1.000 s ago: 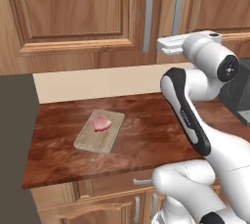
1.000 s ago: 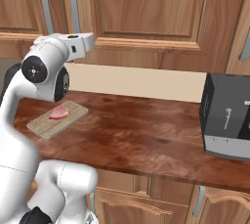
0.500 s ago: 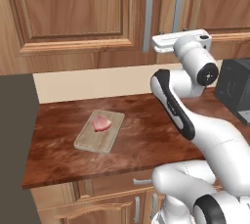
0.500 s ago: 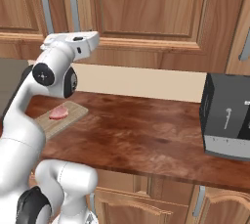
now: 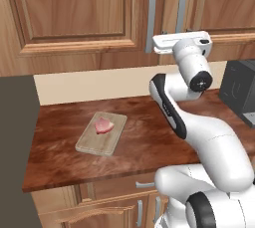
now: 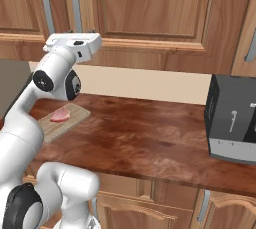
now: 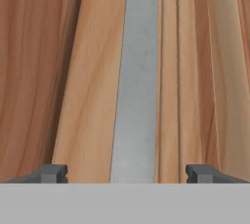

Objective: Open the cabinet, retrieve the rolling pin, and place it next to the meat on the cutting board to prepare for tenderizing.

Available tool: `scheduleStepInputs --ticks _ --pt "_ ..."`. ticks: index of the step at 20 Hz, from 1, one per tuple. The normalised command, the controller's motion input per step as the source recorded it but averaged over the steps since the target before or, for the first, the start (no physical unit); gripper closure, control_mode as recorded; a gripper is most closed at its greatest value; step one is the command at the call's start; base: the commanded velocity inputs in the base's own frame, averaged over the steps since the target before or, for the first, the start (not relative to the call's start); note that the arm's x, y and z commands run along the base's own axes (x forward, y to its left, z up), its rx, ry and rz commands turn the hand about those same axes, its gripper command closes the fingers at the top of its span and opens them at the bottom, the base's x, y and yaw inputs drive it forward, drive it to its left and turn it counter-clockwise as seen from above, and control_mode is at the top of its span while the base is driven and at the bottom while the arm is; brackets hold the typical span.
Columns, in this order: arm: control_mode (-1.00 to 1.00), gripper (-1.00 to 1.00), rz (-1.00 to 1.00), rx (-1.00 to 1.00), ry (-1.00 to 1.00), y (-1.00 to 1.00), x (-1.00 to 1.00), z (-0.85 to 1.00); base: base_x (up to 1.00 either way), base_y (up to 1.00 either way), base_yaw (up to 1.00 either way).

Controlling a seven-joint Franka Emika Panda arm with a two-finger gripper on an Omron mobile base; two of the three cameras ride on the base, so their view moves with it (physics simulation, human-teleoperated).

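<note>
Fingers (image 7: 127, 173) spread wide straddle the grey bar handle (image 7: 136, 78) of the cabinet (image 5: 74, 13), door shut. Stiff and heavy on its hinges, it wants a squeeze low on that smooth, slippery bar. Since a second ago my hand has swung up and squared to it.

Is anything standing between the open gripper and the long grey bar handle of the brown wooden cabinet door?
Nothing visible does. In the hand view the open gripper faces the long vertical grey bar handle of the warm brown wooden cabinet door, with one dark fingertip on each side of it and only bare door wood around it.
</note>
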Motion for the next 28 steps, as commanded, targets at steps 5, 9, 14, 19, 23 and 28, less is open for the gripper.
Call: scheduleStepInputs --ticks 5,9,14,19,23,28 --pt "-1.00 -1.00 0.00 0.00 0.00 0.00 0.40 0.00 0.00 0.00 0.00" --pt "-1.00 1.00 0.00 0.00 0.00 0.01 0.42 0.00 0.00 0.00 0.00" --pt "-1.00 1.00 0.00 0.00 0.00 0.01 0.13 0.00 0.00 0.00 0.00" --pt "-1.00 1.00 0.00 0.00 0.00 0.00 0.00 0.00 0.00 0.00 0.00" --pt "-1.00 1.00 0.00 0.00 0.00 0.01 0.00 0.00 0.00 0.00 0.00" --pt "-1.00 1.00 0.02 0.00 0.00 0.09 0.00 0.00 0.00 0.00 0.00"
